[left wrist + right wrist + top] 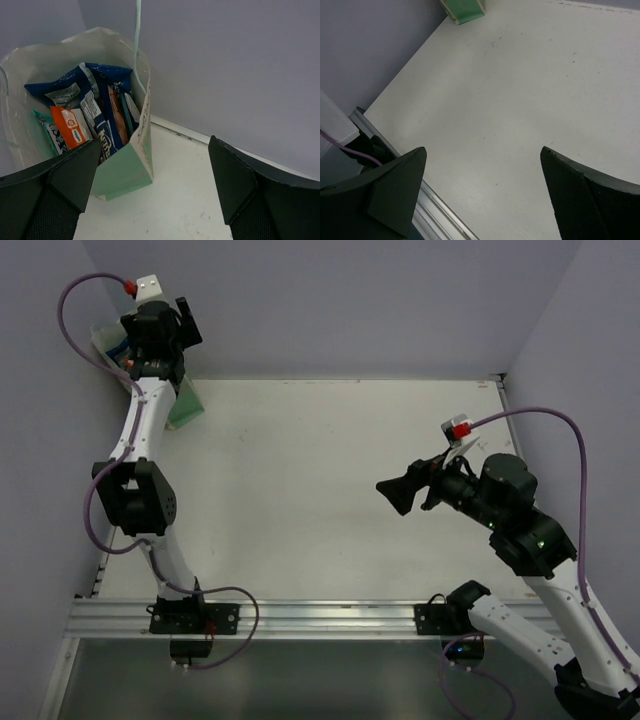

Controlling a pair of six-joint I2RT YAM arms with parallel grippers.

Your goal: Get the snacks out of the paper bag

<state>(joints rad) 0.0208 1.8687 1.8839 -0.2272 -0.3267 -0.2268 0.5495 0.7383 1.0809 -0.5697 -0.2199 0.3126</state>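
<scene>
The left arm [143, 425] and right arm [540, 625] have white links and bulky black joints. A thin purple cable [62, 310] trails from each, ending at a white block [150, 284] with a red plug [129, 286]. The fingers [45, 215] are black wedges, seemingly with meshed pads.

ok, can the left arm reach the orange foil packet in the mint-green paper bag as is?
Probably yes. The left tool hangs open above the gaping mint-green paper bag, and the orange foil packet stands exposed inside. Dark blue foil packets crowd it, so pinching it alone may be tight.
</scene>
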